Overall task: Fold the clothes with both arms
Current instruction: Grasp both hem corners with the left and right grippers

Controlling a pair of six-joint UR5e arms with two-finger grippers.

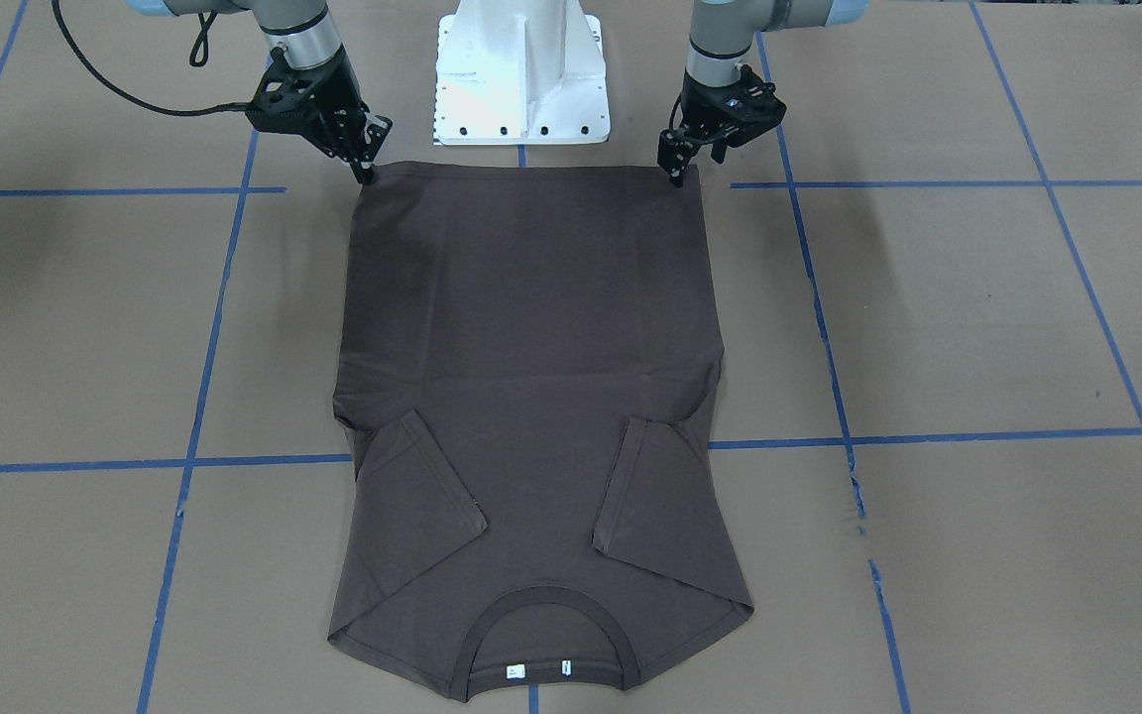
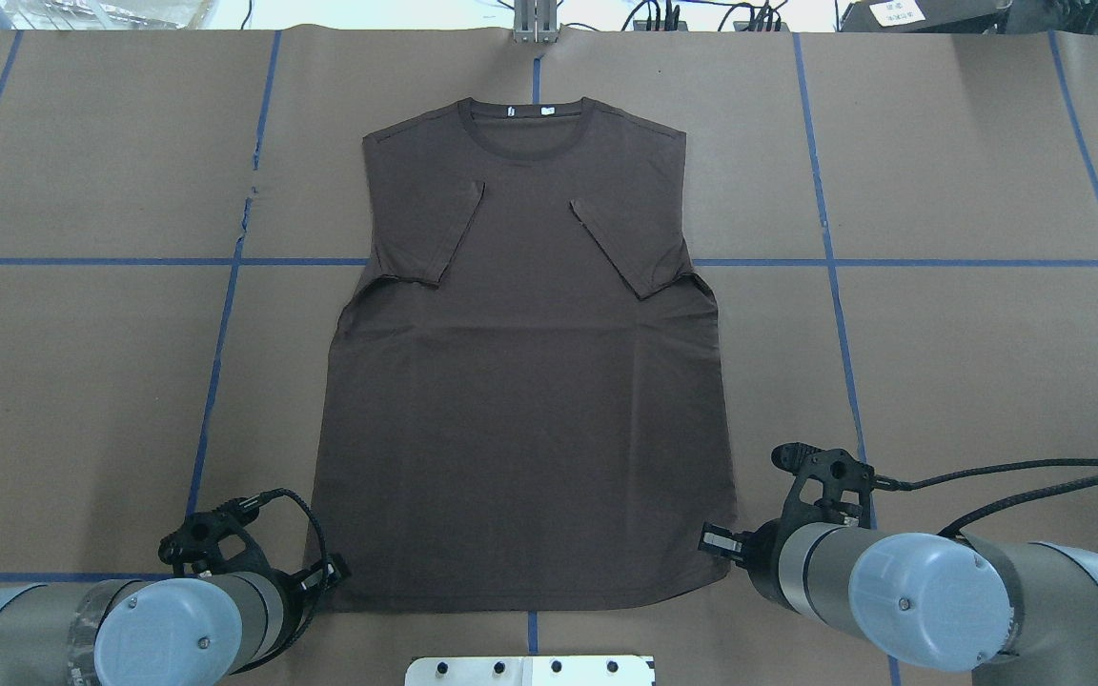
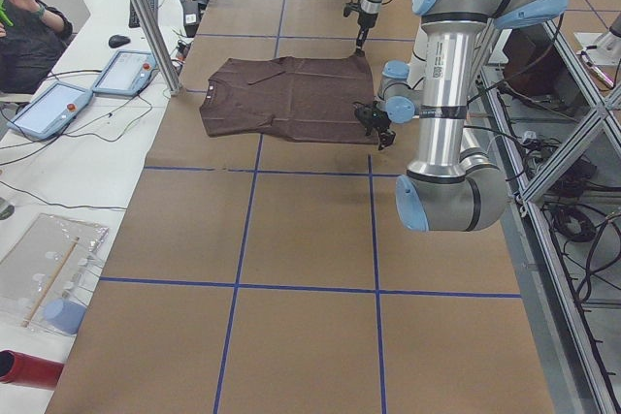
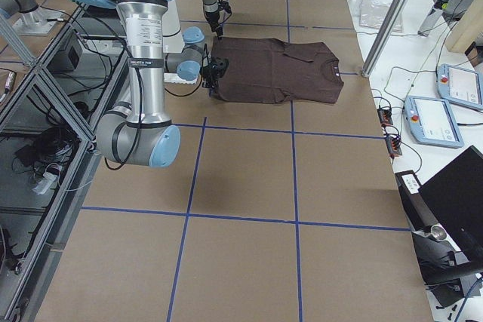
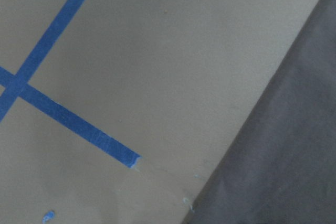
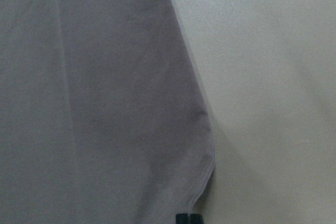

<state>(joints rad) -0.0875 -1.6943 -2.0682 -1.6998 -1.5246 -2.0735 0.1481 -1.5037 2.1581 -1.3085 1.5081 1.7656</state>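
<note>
Ribbed round collar (image 1: 541,600) of dark brown short-sleeved T-shirt (image 1: 531,327) nearest; black left gripper (image 1: 676,177), right gripper (image 1: 366,175) at hem corners, right jaws closed, left jaws' closure cannot be told; hem-to-collar fold apparently starting, needs matched lift.

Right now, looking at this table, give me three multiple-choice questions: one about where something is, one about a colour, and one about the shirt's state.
1. Where are the left hand and right hand?
A) at the collar
B) at the hem corners
C) over the shoulders

2. What colour is the tape grid on the table?
A) red
B) yellow
C) blue

3. How do the T-shirt sleeves lie?
A) folded in over the body
B) spread out sideways
C) hanging off the table

Answers:
1 B: each hand stands at one corner of the hem.
2 C: every tape line is blue.
3 A: both sleeves lie inward on the flat T-shirt.
</note>
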